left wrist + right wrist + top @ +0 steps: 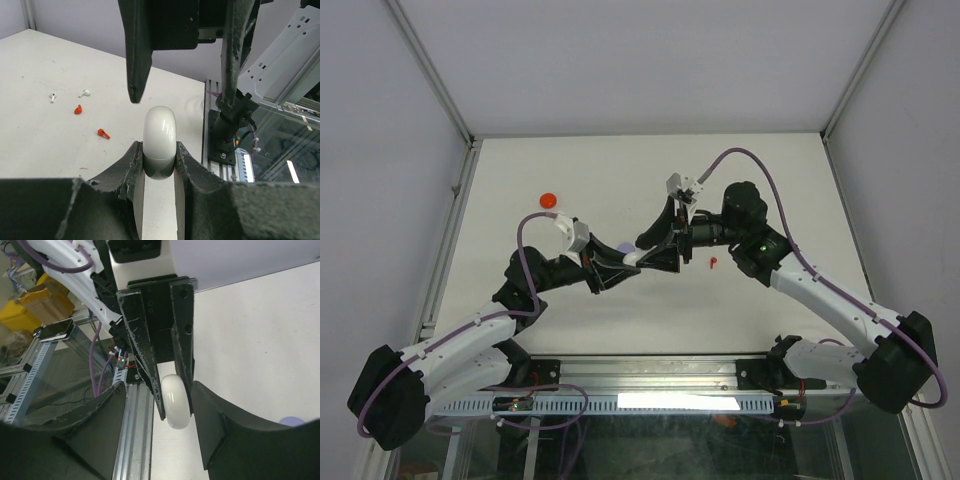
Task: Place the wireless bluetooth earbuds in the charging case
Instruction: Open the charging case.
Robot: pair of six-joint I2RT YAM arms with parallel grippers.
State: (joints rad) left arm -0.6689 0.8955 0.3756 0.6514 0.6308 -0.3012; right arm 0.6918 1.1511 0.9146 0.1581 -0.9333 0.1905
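Note:
The white, rounded charging case is pinched between my left gripper's fingers and held above the table, lid shut. My right gripper is open. Its two fingers straddle the case without touching it, one finger on each side. In the top view both grippers meet at mid-table, left and right. Earbuds lie loose on the table: two white ones and two red ones. One red earbud shows beside the right wrist.
A red round disc lies at the left back of the table. A lavender object peeks from behind my right finger. The aluminium rail runs along the near edge, and white walls enclose the table.

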